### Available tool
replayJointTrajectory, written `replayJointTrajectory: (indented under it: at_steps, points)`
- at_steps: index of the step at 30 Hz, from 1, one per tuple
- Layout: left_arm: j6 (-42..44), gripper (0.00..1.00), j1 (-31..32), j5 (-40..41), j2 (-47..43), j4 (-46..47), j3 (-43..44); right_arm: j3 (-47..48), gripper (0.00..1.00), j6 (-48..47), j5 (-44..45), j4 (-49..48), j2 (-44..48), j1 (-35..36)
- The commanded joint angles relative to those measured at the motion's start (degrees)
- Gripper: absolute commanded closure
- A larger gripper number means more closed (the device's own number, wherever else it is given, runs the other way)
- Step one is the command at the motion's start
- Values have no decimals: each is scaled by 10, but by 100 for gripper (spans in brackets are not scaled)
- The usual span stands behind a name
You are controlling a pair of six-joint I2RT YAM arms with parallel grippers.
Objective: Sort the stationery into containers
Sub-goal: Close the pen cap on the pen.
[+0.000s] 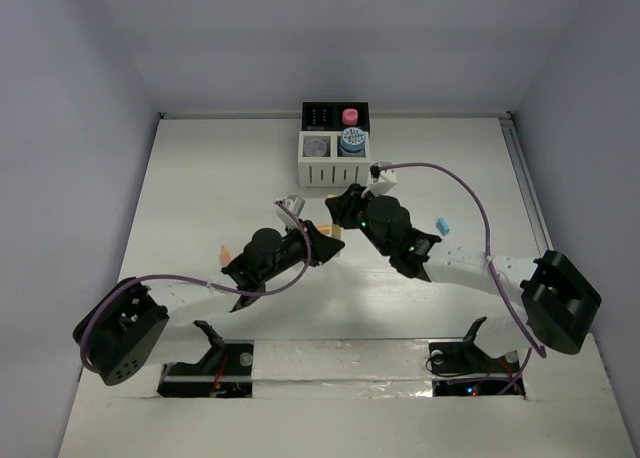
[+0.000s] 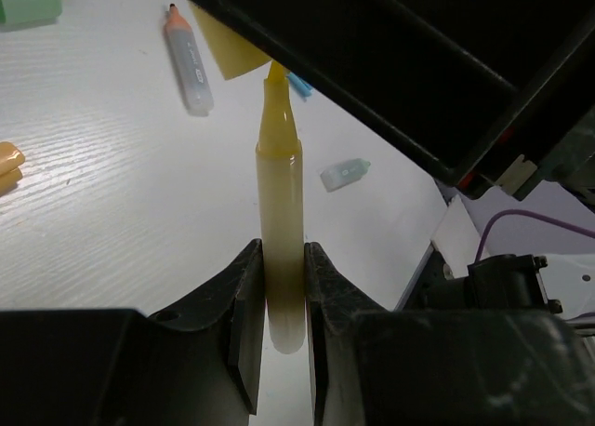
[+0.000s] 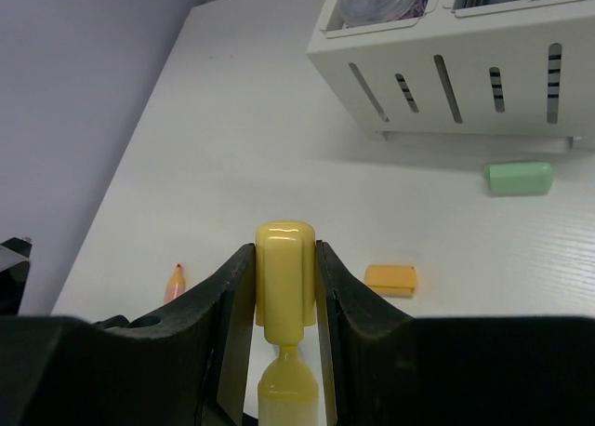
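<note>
My left gripper [image 2: 281, 259] is shut on the pale barrel of a yellow highlighter [image 2: 281, 203], its nib pointing away. My right gripper [image 3: 284, 249] is shut on the highlighter's yellow cap [image 3: 284, 282], which sits over the tip of the nib, with the yellow neck still showing below it. In the top view both grippers [image 1: 325, 240] [image 1: 347, 215] meet mid-table in front of the organiser [image 1: 335, 173]. Its white bins hold a blue-white roll [image 1: 351, 140] and a clear roll [image 1: 316, 147]. A pink stub [image 1: 350, 116] stands in a black bin.
An orange-tipped marker [image 2: 186, 59] lies on the table left of the arms [image 1: 226, 250]. A green stub [image 3: 519, 178] and an orange cap [image 3: 390, 279] lie near the organiser's white slatted wall [image 3: 465, 82]. A small blue item [image 1: 444, 224] lies to the right, and a pale green marker lies near the highlighter.
</note>
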State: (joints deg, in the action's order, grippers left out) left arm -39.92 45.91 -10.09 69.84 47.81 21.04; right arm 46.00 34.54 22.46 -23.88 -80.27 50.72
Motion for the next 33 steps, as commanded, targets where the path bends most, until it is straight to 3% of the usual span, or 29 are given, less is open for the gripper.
replayJointTrajectory:
  at_steps: [1,33]
  points:
    - [-9,100,1,6,-2,44,23,-6,82,9,6,-59,5,6]
    - [18,100,1,73,-45,-7,39,-14,82,-5,43,-57,-4,44]
